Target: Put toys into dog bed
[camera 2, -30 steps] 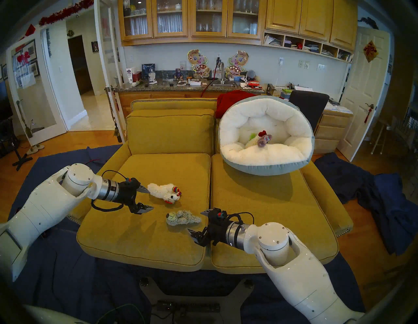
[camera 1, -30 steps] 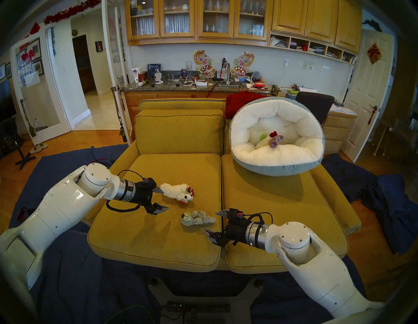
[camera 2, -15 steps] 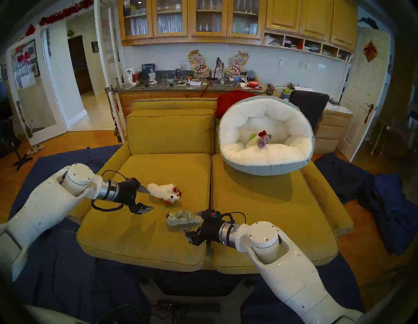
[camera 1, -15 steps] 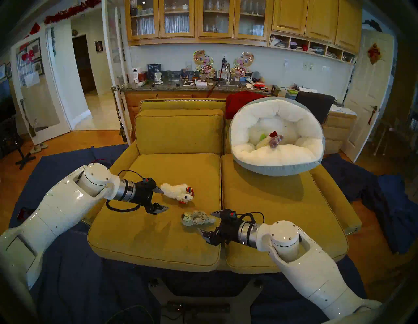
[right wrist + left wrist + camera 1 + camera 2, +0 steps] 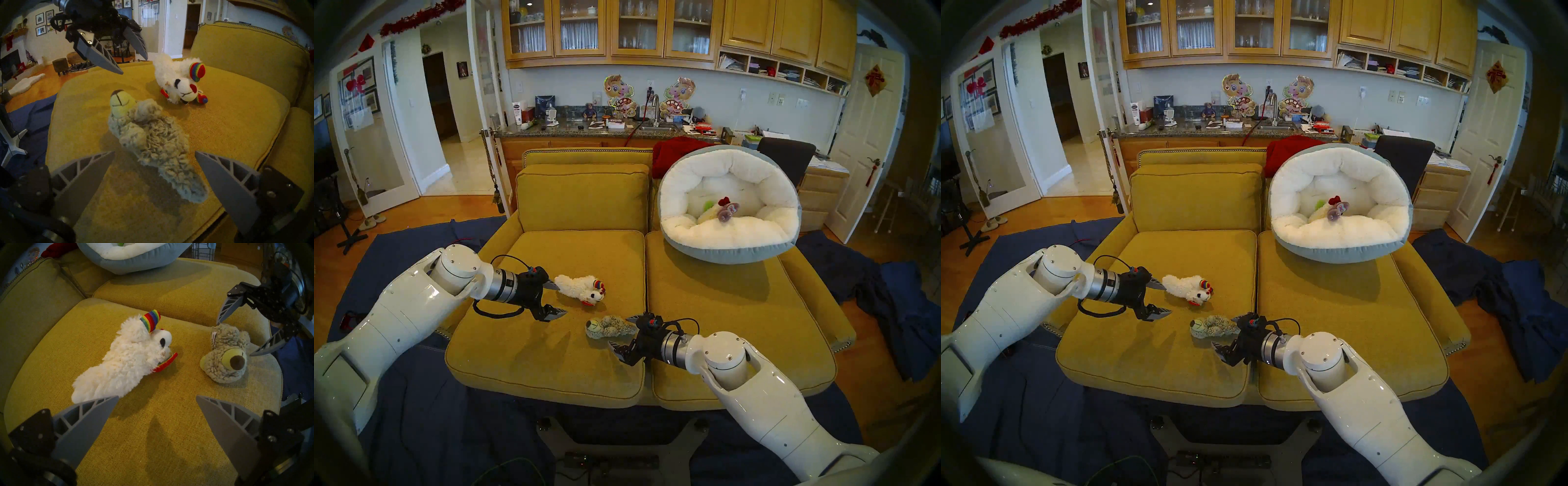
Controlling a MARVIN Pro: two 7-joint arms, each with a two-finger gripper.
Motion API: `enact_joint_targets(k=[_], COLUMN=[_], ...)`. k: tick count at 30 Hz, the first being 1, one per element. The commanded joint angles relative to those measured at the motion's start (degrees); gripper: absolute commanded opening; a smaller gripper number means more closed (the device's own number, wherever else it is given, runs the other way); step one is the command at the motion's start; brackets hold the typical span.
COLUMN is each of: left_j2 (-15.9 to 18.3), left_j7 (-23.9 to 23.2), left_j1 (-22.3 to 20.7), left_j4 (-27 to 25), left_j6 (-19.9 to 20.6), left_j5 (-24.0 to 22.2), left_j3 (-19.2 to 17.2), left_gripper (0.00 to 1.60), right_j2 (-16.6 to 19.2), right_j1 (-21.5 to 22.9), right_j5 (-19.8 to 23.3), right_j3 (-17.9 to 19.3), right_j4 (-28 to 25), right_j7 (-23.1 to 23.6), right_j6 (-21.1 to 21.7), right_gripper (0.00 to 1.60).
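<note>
Two toys lie on the left sofa cushion (image 5: 551,356) — the white lamb with rainbow ears (image 5: 582,288) and the shaggy beige animal (image 5: 610,327). The right gripper (image 5: 621,334) spreads wide around the beige animal's tail end; the left gripper (image 5: 556,299) gapes empty just beside the lamb. The dog bed (image 5: 731,253) sits on the right cushion.

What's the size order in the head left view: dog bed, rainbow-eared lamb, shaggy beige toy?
1. dog bed, by far the largest.
2-3. rainbow-eared lamb and shaggy beige toy: they look alike, too close to rank.
</note>
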Motion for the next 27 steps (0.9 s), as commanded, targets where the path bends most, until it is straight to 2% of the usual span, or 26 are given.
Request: enact_joint_targets(k=[1,6,7,8,9,10,16,27], left_j2=[-0.04,-0.05,-0.05,-0.05,-0.05,-0.06,-0.06,-0.03], left_j7=[0.02,0.0,0.0,-0.01,-0.01,-0.02,-0.03,0.07], left_j1=[-1.9,-1.93,-1.93,-1.94,-1.94,-1.95,-1.96,-1.85], left_j4=[-0.56,-0.55,-0.55,-0.54,-0.54,-0.54,-0.53,-0.58], left_j6=[-0.09,-0.08,-0.08,-0.08,-0.08,-0.07,-0.07,-0.11], left_j5=[-0.22,-0.23,-0.23,-0.23,-0.23,-0.23,-0.23,-0.22], left_j3=[-1.08,-1.08,-1.08,-1.08,-1.07,-1.07,-1.07,-1.08], left_gripper=[1.6,1.6,1.6,1.6,1.6,1.6,1.6,1.6], right_j2=[-2.41,-2.87,-2.9,-2.87,-2.8,-2.73,-1.81,1.02], right_j1=[3.78,3.97,3.96,3.91,3.86,3.79,2.93,2.43], right_j5=[-0.55,-0.63,-0.62,-0.61,-0.6,-0.59,0.05,1.21], right_j3=[0.3,0.43,0.48,0.57,0.62,0.72,1.7,5.93], right_j4=[0.08,0.8,0.86,0.9,0.89,0.93,-0.28,-7.23], right_j7=[-1.27,-1.54,-1.54,-1.51,-1.48,-1.44,-1.13,-1.89], right_j6=[-3.21,-4.63,-4.83,-5.1,-5.24,-5.52,-6.1,-6.2], right_gripper=[1.6,1.6,1.1,0.67,0.67,0.0,0.0,0.0])
